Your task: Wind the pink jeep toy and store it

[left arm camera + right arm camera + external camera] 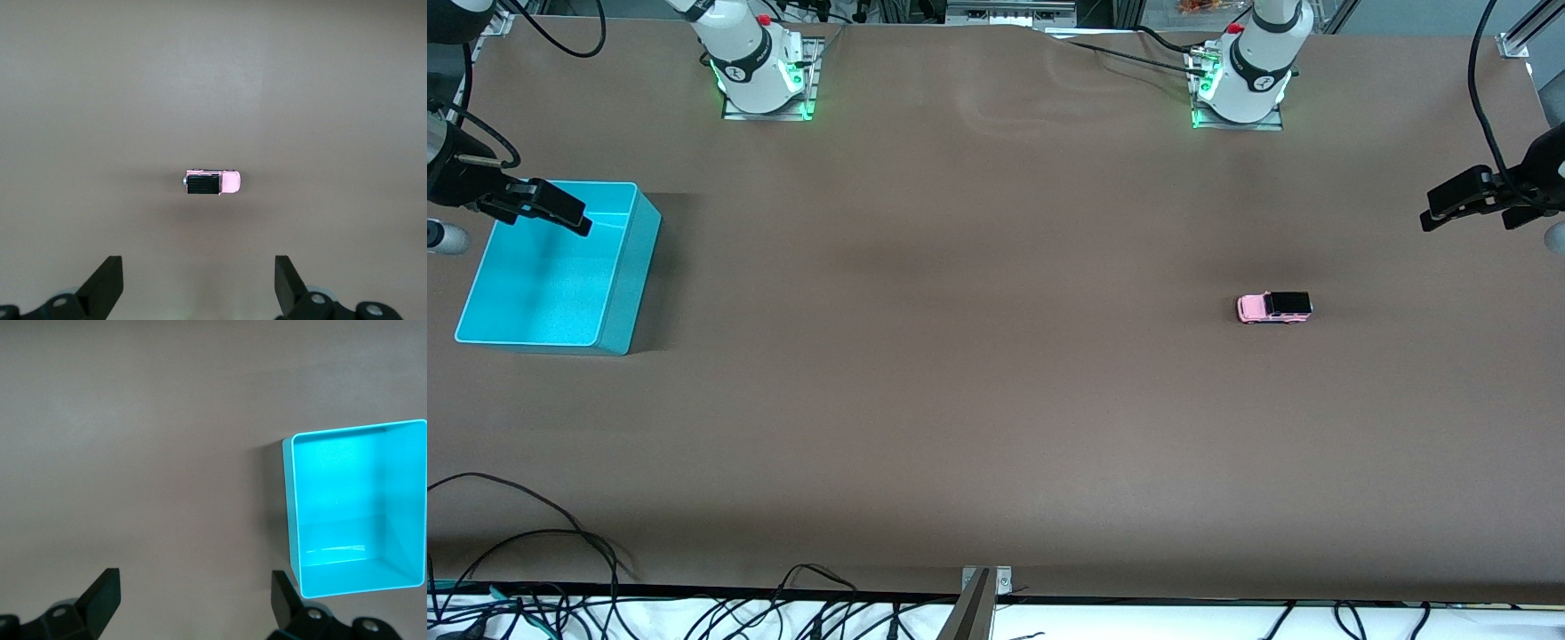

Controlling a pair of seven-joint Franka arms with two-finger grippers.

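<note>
Small light-pink boxy jeep toy (1274, 308) with black roof stands on your matte brown table (960, 373).
Its long axis runs along the table, pink hood toward the glossy turquoise plastic bin (618, 293); left gripper (199, 283) and right gripper (196, 599) both spread wide, holding nothing.

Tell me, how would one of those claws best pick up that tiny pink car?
Probably from straight above, fingers closing across the two long flat sides of the pink jeep toy, at mid-body. It stands upright on its wheels, alone on the table, and the open left gripper is nearest.

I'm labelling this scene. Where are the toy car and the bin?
pink toy car (1274, 307): front view, on its body where pink hood meets black roof.
turquoise bin (634, 267): front view, on its outer side wall.
</note>
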